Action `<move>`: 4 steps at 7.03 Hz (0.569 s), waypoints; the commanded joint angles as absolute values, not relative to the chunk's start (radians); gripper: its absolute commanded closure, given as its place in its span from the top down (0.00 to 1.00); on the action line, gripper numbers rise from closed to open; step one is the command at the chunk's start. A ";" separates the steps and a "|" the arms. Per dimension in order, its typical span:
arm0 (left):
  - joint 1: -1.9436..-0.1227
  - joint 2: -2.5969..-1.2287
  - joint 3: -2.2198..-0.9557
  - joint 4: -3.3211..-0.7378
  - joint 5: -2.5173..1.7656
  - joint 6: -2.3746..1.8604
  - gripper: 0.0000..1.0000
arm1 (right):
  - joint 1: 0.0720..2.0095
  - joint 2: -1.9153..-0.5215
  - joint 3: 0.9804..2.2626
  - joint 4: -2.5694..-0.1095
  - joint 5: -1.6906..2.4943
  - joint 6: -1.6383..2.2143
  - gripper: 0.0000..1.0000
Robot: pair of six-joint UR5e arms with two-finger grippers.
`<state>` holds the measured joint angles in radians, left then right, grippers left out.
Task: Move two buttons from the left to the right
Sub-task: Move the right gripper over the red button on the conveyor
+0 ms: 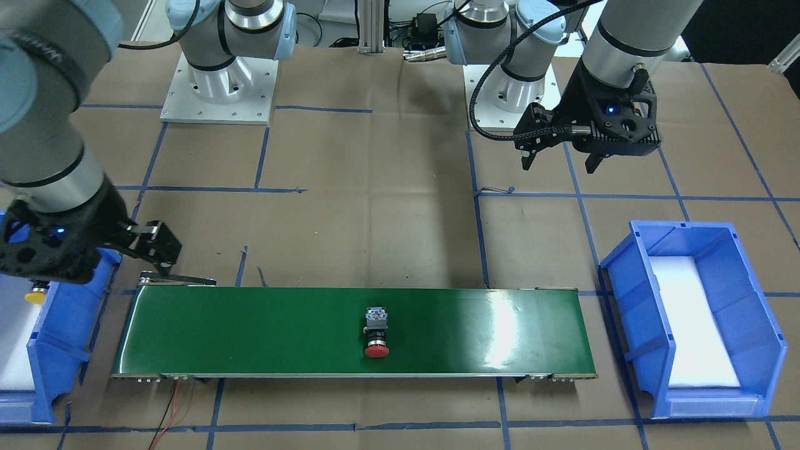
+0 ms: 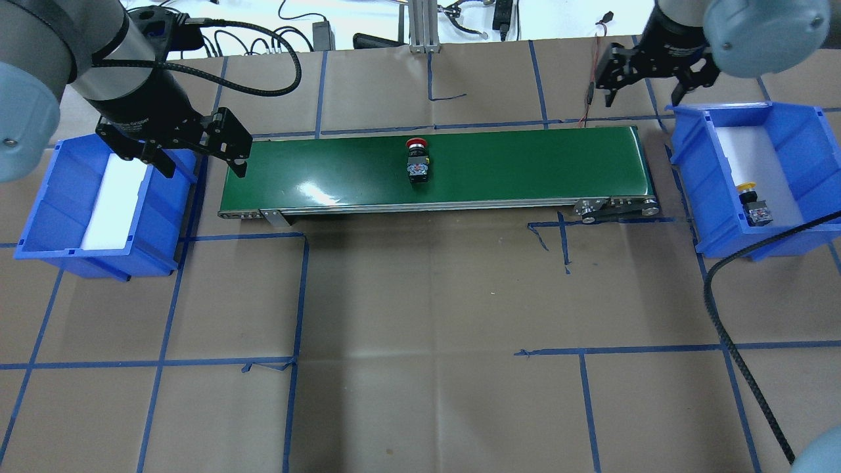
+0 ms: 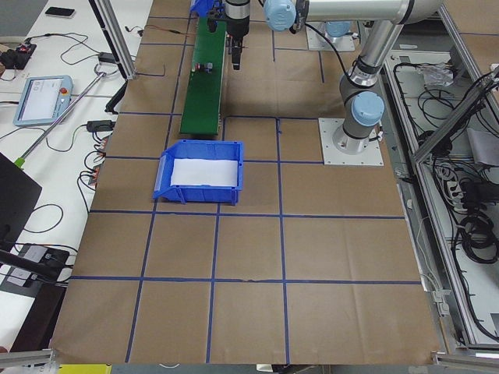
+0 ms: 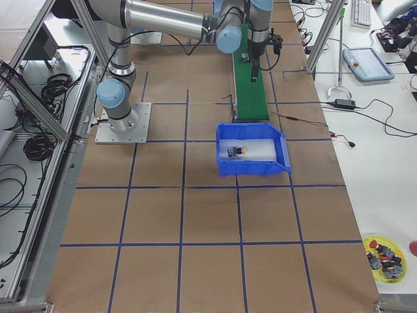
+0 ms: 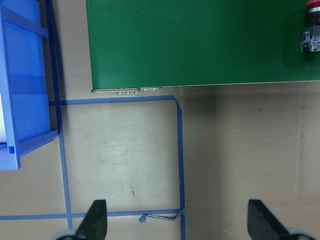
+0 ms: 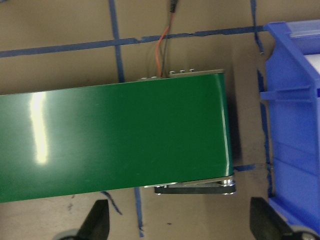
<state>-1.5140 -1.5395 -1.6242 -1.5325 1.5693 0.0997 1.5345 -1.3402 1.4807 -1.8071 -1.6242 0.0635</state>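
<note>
- Along the worktop's near edge, front view: red button [image 1: 376, 332] lies sideways midway down the belt [image 1: 250, 331]; it could roll off.
- Overhead: yellow button [image 2: 755, 205] in right-edge bin [image 2: 762, 244]; left claw [image 2: 202, 169] spread.
- Right wrist: right claw [image 6: 180, 222] spread; late pinch may miss.

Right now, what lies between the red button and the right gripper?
Between red button and right gripper: only bare green belt, seen in the overhead view.

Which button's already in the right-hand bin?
The yellow-capped button lies in the right blue bin; the red-capped button sits mid-belt on the green conveyor.
</note>
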 commanded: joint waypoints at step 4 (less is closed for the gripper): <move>-1.514 -1.536 -1.624 -1.532 1.569 0.101 1.00 | 1.617 -1.362 1.485 -1.809 -1.620 0.095 0.99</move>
<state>-1.5140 -1.5385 -1.6232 -1.5325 1.5701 0.1000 1.6158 -1.3622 1.4858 -1.8095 -1.6220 0.0987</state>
